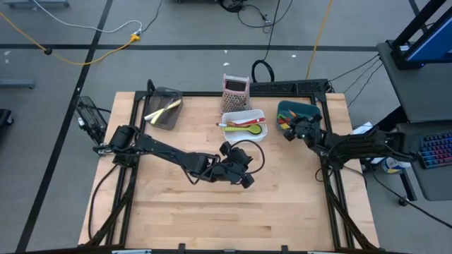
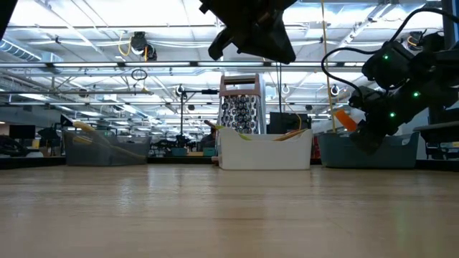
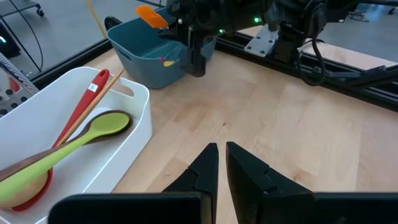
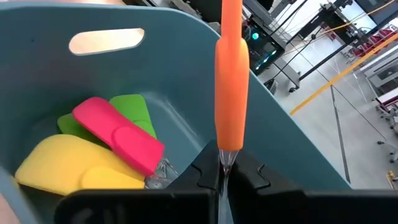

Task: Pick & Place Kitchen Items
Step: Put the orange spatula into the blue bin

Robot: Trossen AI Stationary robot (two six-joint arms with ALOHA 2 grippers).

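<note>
An orange-headed spatula [image 4: 231,81] with a clear handle is held by my right gripper [image 4: 224,165], which hovers at the near left part of the teal bin [image 1: 311,107]. The orange head [image 2: 344,120] shows above the bin's rim. Inside the bin lie yellow [image 4: 68,165], pink-red [image 4: 118,134] and green [image 4: 134,112] spatula heads. The white bin [image 3: 134,124] holds a green spoon [image 3: 93,134], a red spoon and a wooden one. My left gripper [image 3: 221,149] hangs above the table's middle [image 1: 246,178], fingers almost together and holding nothing. My right gripper pinches the spatula's clear handle [image 4: 222,160], just behind the orange head, between its two fingers. The fingers come from the table's right side, slanting slightly down, and the spatula stands across them with its head pointing up from the fingertips. Its lower part is down in the bin.
A dark mesh bin [image 1: 164,109] with yellow-headed utensils stands at the far left. A pink-and-silver box grater [image 1: 235,88] stands upright behind the white bin. Bare wood lies across the near half of the table [image 1: 212,219]. A black frame rail [image 3: 323,74] runs along the right edge.
</note>
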